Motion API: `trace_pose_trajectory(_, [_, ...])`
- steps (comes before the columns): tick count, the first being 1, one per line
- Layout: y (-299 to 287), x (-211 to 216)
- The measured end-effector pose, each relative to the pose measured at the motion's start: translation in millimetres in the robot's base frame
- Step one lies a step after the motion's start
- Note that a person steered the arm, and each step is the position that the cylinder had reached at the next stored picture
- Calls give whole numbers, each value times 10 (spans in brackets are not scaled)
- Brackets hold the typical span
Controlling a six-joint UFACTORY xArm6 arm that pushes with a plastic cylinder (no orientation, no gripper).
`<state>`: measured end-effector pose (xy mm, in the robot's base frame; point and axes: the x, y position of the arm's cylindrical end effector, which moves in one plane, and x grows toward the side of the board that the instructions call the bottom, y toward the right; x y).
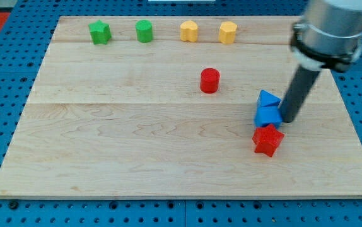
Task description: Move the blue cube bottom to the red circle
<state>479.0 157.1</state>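
**Rod tip at the blue cube's right side, red circle well apart**

You see the arm enter from the view's top right, its grey housing cut off by the frame edge. From it the dark rod runs down and slightly toward the view's left. My tip (289, 120) sits on the wooden board (137, 151), touching or just beside the right face of the blue cube (268, 116). The arm carries no pincer, so you have no open or closed state to record; the rod ends plain.

The blue cube lies in the board's right half. A blue triangular block (267, 99) sits just above it, touching. A red star block (268, 140) sits just below it, touching or nearly so.

The red circle (210, 81), a short cylinder, stands up and to the view's left of the cube, well apart from it.

Along the view's top edge you find four blocks in a row: a green star block (99, 32), a green rounded block (144, 31), and two yellow blocks (189, 31) (227, 32), whose shapes you cannot tell exactly.
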Motion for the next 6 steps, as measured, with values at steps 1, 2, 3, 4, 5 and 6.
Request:
trace_pose_trajectory(1, [-363, 0])
trace_pose_trajectory(2, [-321, 26])
trace_pose_trajectory(3, [210, 15])
trace_pose_trajectory(4, [138, 164])
trace_pose_trajectory(5, [-117, 207])
trace_pose_trajectory(6, [-445, 198])
